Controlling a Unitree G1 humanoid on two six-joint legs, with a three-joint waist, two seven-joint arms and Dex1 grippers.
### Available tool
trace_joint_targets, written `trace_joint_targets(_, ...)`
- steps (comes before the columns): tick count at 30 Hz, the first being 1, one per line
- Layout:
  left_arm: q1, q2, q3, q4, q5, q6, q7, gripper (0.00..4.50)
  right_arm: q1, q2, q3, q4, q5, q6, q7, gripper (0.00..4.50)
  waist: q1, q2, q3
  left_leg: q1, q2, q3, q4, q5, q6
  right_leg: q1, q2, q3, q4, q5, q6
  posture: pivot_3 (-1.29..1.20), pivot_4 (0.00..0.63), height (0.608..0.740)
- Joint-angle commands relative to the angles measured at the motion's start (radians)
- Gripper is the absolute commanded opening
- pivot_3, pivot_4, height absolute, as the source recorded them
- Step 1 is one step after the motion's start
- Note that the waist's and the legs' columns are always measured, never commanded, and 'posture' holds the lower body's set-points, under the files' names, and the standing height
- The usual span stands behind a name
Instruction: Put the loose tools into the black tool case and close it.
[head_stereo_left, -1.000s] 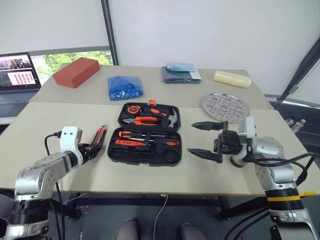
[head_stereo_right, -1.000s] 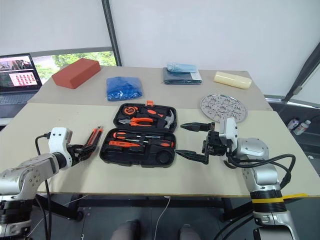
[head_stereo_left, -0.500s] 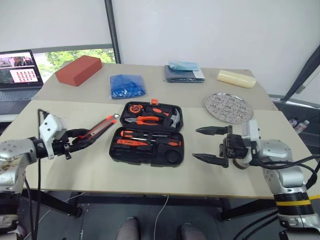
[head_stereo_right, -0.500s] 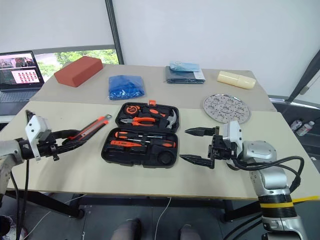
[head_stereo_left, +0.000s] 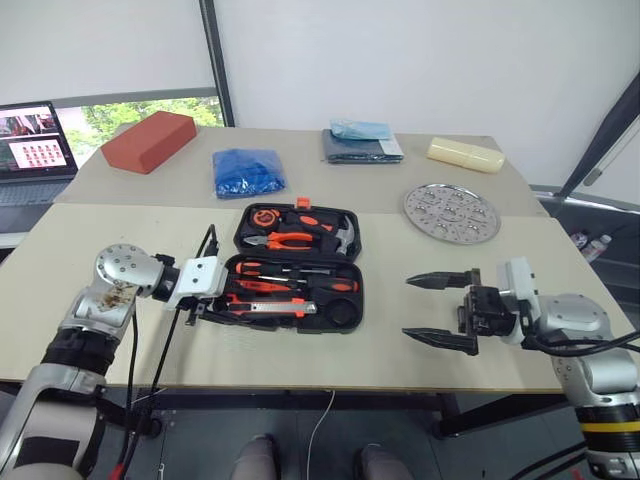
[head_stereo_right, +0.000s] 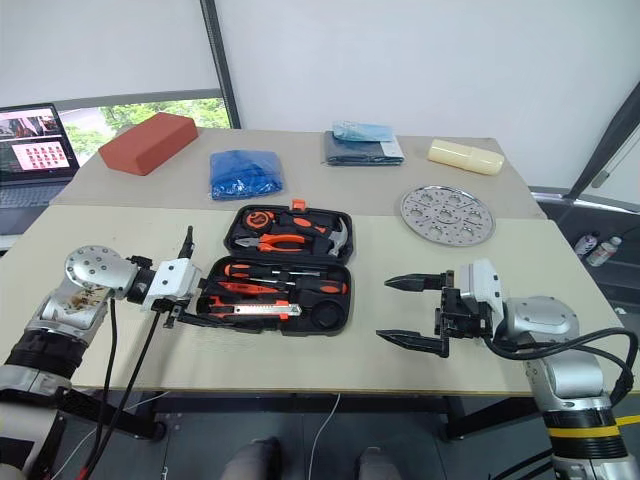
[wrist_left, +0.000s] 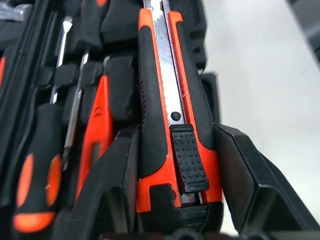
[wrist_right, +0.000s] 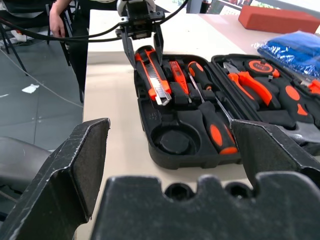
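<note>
The black tool case (head_stereo_left: 352, 318) lies open in the middle of the table. Two long black-and-orange screwdrivers (head_stereo_left: 300, 272) and a small orange screwdriver (wrist_right: 176, 75) lie in its near half. My left gripper (head_stereo_left: 225, 303) is shut on the rear end of the black-and-orange utility knife (head_stereo_left: 272, 308). The knife (wrist_left: 170, 95) points right along the case's front row, between my fingers (wrist_left: 120, 185). I cannot tell whether it rests in its slot. My right gripper (head_stereo_left: 440, 308) hangs open to the right of the case, holding nothing.
Pliers (head_stereo_left: 285, 240), a hammer and a tape measure fill the case's far half. Behind it lie a blue cloth bundle (head_stereo_left: 250, 172), a red block (head_stereo_left: 150, 142), a folded dark cloth (head_stereo_left: 362, 146), a yellow roll (head_stereo_left: 465, 154) and a round metal plate (head_stereo_left: 452, 212). A laptop (head_stereo_left: 35, 150) stands far left.
My left gripper swung right with the knife and rolled, bringing it from left of the case to over the case's front row. The right gripper stayed open, drifting slightly right.
</note>
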Motion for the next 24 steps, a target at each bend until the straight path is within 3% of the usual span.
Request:
trace_joint_targets(1, -0.033, -0.018, -0.029, 0.051, 0.052, -0.05, 0.008, 1.79, 0.005, -0.012, -0.035, -0.04, 0.022, 0.004, -0.015, 4.5, 0.0, 0.0, 0.0, 0.0, 0.0, 0.0, 0.0, 0.0, 0.0, 0.0, 0.0, 0.0, 0.0, 0.0, 0.001, 0.0, 0.15, 0.74)
trace_joint_targets(8, -0.081, -0.046, -0.058, 0.113, 0.065, -0.095, -0.053, 1.79, -0.003, -0.006, -0.03, -0.036, 0.021, 0.003, -0.02, 4.5, 0.0, 0.0, 0.0, 0.0, 0.0, 0.0, 0.001, 0.0, 0.0, 0.0, 0.0, 0.0, 0.001, 0.0, 0.001, 0.0, 0.15, 0.74)
trace_joint_targets(10, -0.091, -0.059, -0.058, 0.137, 0.054, -0.123, -0.076, 2.81, -0.007, -0.002, -0.026, -0.029, 0.018, 0.0, -0.02, 4.5, 0.0, 0.0, 0.0, 0.0, 0.0, 0.0, 0.001, 0.0, 0.0, 0.0, 0.0, 0.0, 0.001, 0.0, 0.001, 0.0, 0.15, 0.74)
trace_joint_targets(15, -0.118, -0.093, -0.023, 0.221, -0.005, -0.181, -0.114, 4.45, -0.016, 0.011, -0.019, -0.001, 0.01, -0.012, -0.019, 4.5, -0.004, 0.0, 0.0, 0.0, 0.0, 0.0, 0.001, 0.0, 0.001, 0.0, 0.0, 0.0, 0.001, 0.0, 0.0, 0.0, 0.15, 0.74)
trace_joint_targets(18, -0.147, -0.122, 0.042, 0.278, -0.061, -0.183, -0.108, 4.45, -0.024, 0.019, -0.017, 0.019, 0.006, -0.016, -0.017, 4.5, -0.004, 0.0, 0.0, 0.0, 0.0, 0.0, 0.001, 0.0, 0.001, 0.0, 0.0, 0.0, 0.001, 0.0, 0.0, 0.0, 0.15, 0.74)
trace_joint_targets(22, -0.181, -0.133, 0.143, 0.291, -0.196, -0.012, -0.117, 4.45, -0.03, 0.028, -0.018, 0.046, 0.004, -0.013, -0.017, 4.5, -0.002, 0.0, 0.0, -0.001, 0.0, -0.001, 0.002, 0.0, 0.001, 0.0, 0.0, 0.0, 0.002, 0.0, 0.0, 0.0, 0.15, 0.74)
trace_joint_targets(24, -0.168, -0.123, 0.164, 0.265, -0.252, 0.062, -0.118, 3.91, -0.028, 0.03, -0.019, 0.061, 0.001, -0.015, -0.02, 4.5, -0.002, -0.001, 0.0, -0.001, 0.0, -0.001, 0.003, 0.0, 0.001, 0.0, 0.0, 0.0, 0.002, 0.0, 0.0, 0.0, 0.15, 0.74)
